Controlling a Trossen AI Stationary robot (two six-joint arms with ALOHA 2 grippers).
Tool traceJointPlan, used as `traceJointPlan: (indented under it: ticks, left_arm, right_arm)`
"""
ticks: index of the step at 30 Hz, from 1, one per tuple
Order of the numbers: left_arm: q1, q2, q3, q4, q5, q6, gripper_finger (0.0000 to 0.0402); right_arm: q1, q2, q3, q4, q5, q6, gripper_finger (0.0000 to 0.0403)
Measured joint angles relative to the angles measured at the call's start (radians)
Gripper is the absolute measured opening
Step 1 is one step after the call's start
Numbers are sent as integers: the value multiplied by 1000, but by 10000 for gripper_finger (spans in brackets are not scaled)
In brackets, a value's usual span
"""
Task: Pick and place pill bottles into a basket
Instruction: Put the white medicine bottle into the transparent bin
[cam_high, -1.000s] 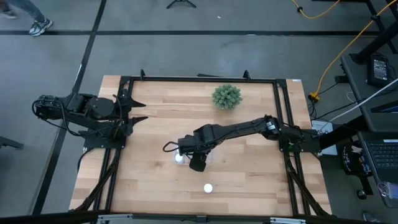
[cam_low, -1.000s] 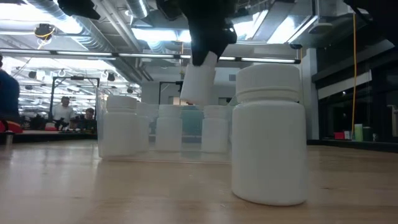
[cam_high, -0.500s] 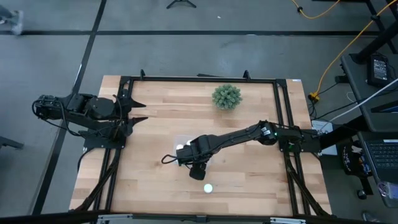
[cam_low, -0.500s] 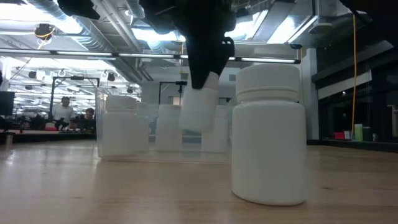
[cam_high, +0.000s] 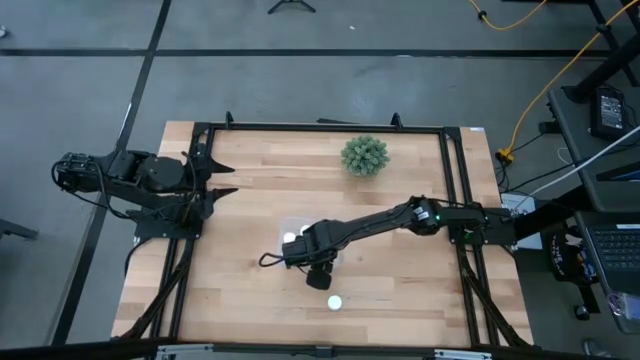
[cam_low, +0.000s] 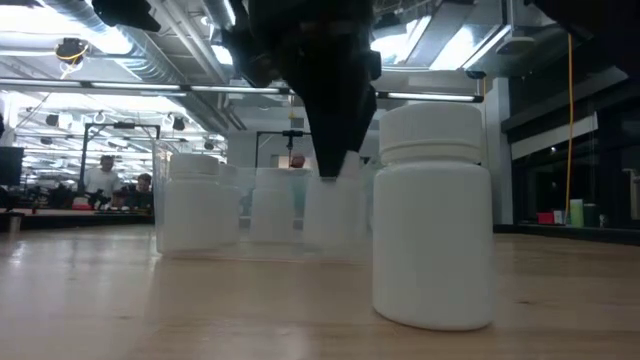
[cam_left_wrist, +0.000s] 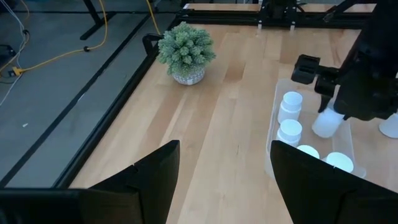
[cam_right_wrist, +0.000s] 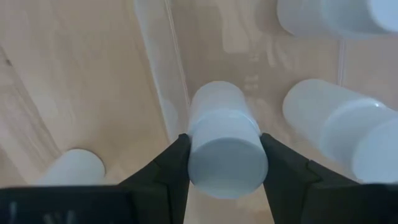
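Observation:
The clear basket (cam_high: 297, 243) stands mid-table, with several white pill bottles upright in it (cam_left_wrist: 290, 130). My right gripper (cam_high: 318, 264) reaches down into it, shut on one more white bottle (cam_right_wrist: 225, 149), which also shows in the low view (cam_low: 335, 212) among the others. Another bottle (cam_high: 335, 301) stands upright on the table near the front edge; it is large in the low view (cam_low: 432, 215). My left gripper (cam_left_wrist: 224, 180) is open and empty at the table's left side (cam_high: 222, 178). My right gripper pinches the bottle's cap end (cam_right_wrist: 227, 163) between its two fingers (cam_right_wrist: 281, 167), one on each side. The fingers point down from above. The bottle hangs below them, slightly tilted, inside the basket's walls; I cannot tell whether its bottom touches the basket's floor.
A green spiky plant (cam_high: 364, 155) in a small pot stands at the far edge. Black rails (cam_high: 455, 190) frame the table's left, right and far sides. Bare wood lies left and right of the basket. People show far off in the room behind (cam_low: 100, 178).
My right gripper has gone down and a little toward the table's near edge with the bottle. The bottle, first held above the basket's rim and tilted, now sits down among the bottles inside the basket.

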Motion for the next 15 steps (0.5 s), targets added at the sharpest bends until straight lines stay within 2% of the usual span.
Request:
traceJointPlan:
  ticks: [4,11,15]
  left_arm:
    - [0,0,0,-1,0,-1,244]
    - [0,0,0,-2,0,-1,244]
    - [0,0,0,-4,0,6,244]
  right_arm:
    - [0,2,0,-1,-1,9,155]
    - [0,2,0,-5,-3,13,218]
    - [0,2,0,-6,-5,32,229]
